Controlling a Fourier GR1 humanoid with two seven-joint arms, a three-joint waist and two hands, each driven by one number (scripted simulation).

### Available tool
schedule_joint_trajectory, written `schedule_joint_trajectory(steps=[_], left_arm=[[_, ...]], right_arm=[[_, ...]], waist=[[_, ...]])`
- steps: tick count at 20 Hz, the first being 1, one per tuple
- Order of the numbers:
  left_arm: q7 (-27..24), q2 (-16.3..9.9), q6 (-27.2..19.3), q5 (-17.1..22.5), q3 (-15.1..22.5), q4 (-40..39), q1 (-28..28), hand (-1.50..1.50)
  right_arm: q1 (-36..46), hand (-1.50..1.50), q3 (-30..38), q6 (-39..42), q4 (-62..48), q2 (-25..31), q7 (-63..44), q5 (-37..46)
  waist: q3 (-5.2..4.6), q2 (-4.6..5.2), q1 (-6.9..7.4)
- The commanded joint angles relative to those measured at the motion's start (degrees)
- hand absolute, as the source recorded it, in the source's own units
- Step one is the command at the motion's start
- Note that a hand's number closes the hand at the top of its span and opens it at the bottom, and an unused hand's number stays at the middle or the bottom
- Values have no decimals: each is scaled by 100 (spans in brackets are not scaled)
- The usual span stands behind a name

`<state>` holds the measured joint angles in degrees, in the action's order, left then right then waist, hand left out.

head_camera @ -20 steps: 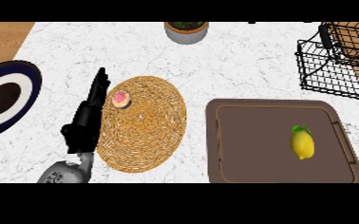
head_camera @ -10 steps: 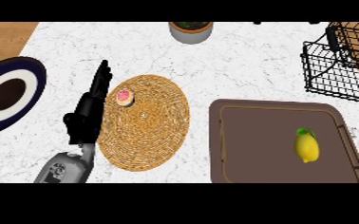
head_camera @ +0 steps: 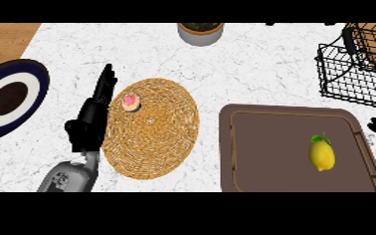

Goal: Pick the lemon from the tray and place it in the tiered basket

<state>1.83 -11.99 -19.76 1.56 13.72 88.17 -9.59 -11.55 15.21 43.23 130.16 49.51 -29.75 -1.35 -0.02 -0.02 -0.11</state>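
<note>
A yellow lemon (head_camera: 322,154) with a green leaf lies on the brown tray (head_camera: 264,149) at the lower right. The black wire tiered basket (head_camera: 349,72) stands at the right edge, partly cut off. My left hand (head_camera: 92,114) rests open at the left of the woven mat, fingers straight and pointing up, far from the lemon. My right hand just shows at the right edge.
A round woven mat (head_camera: 154,129) holds a small pink-topped item (head_camera: 131,101). A dark blue and white plate (head_camera: 18,95) sits at the left edge. A grey pot with a plant (head_camera: 200,32) stands at the back. Wood surface shows at the top left corner.
Everything in view has shifted slightly rightward and down, as the view moved. The left hand keeps its place beside the mat and the lemon stays on the tray.
</note>
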Motion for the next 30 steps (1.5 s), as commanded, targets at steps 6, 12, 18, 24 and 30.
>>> schedule_joint_trajectory(steps=[6,12,18,24,30], left_arm=[[210,178,82,-369,-16,199,110,0],[-263,273,345,-261,-362,-375,-66,0],[174,300,304,-492,-280,188,91,0],[-196,266,585,-297,-539,185,413,0],[-177,608,462,-704,-428,-182,127,0]], right_arm=[[273,-150,-64,626,-142,-484,231,1214],[72,-150,-288,594,-426,-725,1337,2486],[-5,-150,-727,305,-183,-847,1930,3452],[-355,-150,-604,-282,-577,-1014,2477,4345],[157,-150,-608,-192,-1340,-1331,2573,4639]], waist=[[3,-3,4],[5,5,-22],[6,-4,-3],[4,-9,-19],[2,2,-5]])
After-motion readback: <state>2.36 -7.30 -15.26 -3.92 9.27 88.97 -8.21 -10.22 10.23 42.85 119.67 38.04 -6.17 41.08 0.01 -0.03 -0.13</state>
